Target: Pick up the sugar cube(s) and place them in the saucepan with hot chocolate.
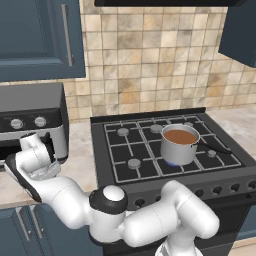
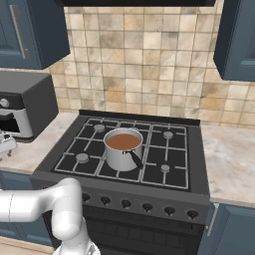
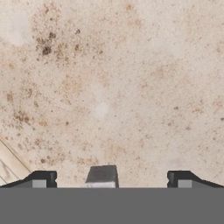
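Saucepan with hot chocolate (image 1: 179,144): steel pot, brown liquid inside, standing on the stove (image 1: 150,150) grate near the middle burners, its dark handle (image 1: 215,145) reaching toward the stove's right side.

Counter (image 3: 113,87): mottled beige stone, left of the stove, just below my hand.

Toaster oven (image 1: 32,120): grey, two knobs, at the back of that counter.

My gripper (image 3: 109,181): low over the counter, fingers (image 3: 41,180) spread wide apart.

Sugar cube (image 3: 102,176): small greyish-white block on the counter, midway between my fingertips, not touching either one.
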